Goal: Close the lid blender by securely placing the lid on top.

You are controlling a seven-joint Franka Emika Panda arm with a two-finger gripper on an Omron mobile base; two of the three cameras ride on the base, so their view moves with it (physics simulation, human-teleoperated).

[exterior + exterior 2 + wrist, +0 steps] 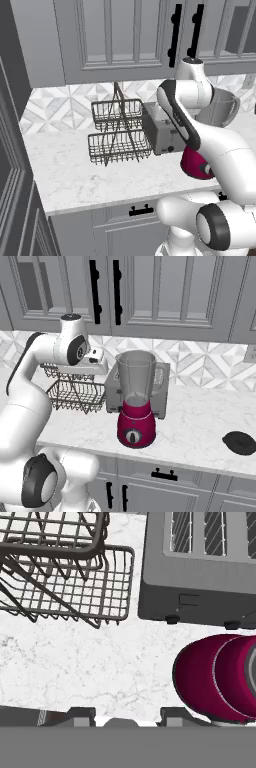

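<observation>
The blender [136, 401] stands on the counter, a clear greyish jar with an open mouth on a magenta base [220, 677]. The left base view shows its jar [222, 107] partly behind my arm. Far to its right, near the counter's front edge, the lid [240, 442] lies flat, a small black disc. My gripper [127, 716] hangs above the counter left of the blender, level with the jar's top, and looks straight down. It is open, with nothing between its fingers. It is far from the lid.
A silver toaster [162, 393] stands right behind the blender. A two-tier wire dish rack [119, 132] sits to its left, beyond my hand. Wall cabinets with black handles [95, 291] hang above. Bare marble counter [200, 421] lies between blender and lid.
</observation>
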